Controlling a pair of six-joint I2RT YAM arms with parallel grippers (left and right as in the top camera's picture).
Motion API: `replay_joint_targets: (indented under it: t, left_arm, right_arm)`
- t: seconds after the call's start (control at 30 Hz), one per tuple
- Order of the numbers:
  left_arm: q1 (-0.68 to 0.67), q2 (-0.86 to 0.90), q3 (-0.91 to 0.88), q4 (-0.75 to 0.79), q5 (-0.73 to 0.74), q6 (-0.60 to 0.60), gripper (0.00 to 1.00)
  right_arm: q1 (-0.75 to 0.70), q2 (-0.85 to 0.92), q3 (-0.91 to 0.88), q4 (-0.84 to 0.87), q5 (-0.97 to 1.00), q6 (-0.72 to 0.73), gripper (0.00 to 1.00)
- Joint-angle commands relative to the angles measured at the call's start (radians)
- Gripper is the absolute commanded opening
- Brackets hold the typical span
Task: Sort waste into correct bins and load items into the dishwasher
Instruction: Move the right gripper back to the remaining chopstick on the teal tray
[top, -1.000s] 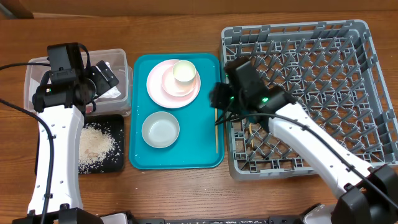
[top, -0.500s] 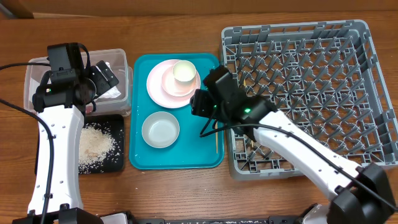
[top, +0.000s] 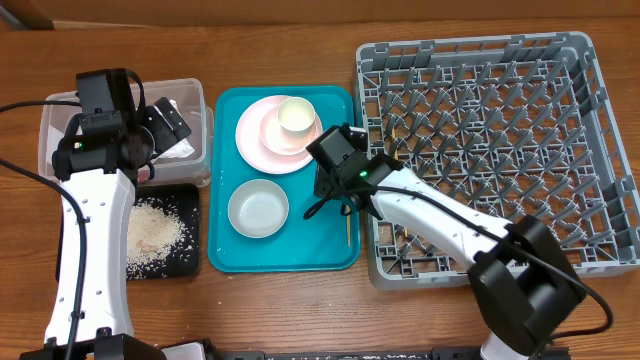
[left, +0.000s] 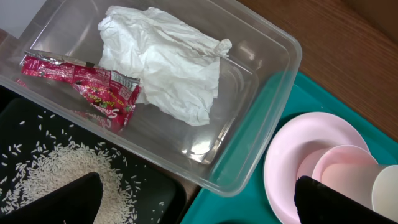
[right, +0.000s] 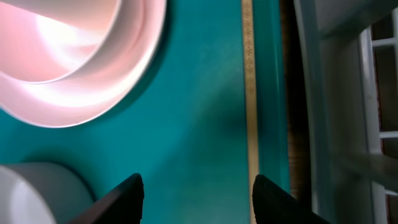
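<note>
The clear tub (left: 273, 118) holds the crumpled white napkin (left: 165, 59) and the red sauce packet (left: 81, 84). Rice (top: 150, 235) lies in the black tray (top: 190, 200). Pink plates (top: 255, 130) with the cream cup (top: 297, 117) and the grey bowl (top: 258, 208) sit on the teal tray. A wooden chopstick (right: 249, 93) lies along that tray's right edge (top: 348, 215). My left gripper (left: 199, 205) hangs open and empty over the tub's near corner. My right gripper (right: 199, 202) is open and low over the teal tray, the chopstick by its right finger.
The teal tray (top: 300, 245) lies between the bins and the large grey dish rack (top: 500, 120). The rack's left wall (right: 336, 93) is close beside the chopstick. The right arm crosses the rack's front left corner. The table is brown wood.
My right arm has swung left from over the rack's left edge to the teal tray and come down near the chopstick. The left arm has not moved.
</note>
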Motion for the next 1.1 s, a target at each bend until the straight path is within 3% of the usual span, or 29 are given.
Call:
replay_joint_targets:
  t: [0.0,0.67,0.93,1.07]
  left_arm:
    - [-0.001,-0.003,0.022,0.002,-0.002,-0.010,1.00]
    - [-0.001,-0.003,0.022,0.001,-0.002,-0.010,1.00]
    - [-0.001,-0.003,0.022,0.002,-0.002,-0.010,1.00]
    - [-0.001,-0.003,0.022,0.002,-0.002,-0.010,1.00]
  right_arm:
    - [0.004,0.025,0.002,0.009,0.053,-0.050,0.55]
    - [0.004,0.163,0.002,0.028,0.079,-0.050,0.48]
    - [0.004,0.162,0.004,0.071,-0.104,-0.052,0.51]
    - [0.004,0.162,0.013,0.073,-0.098,-0.118,0.46]
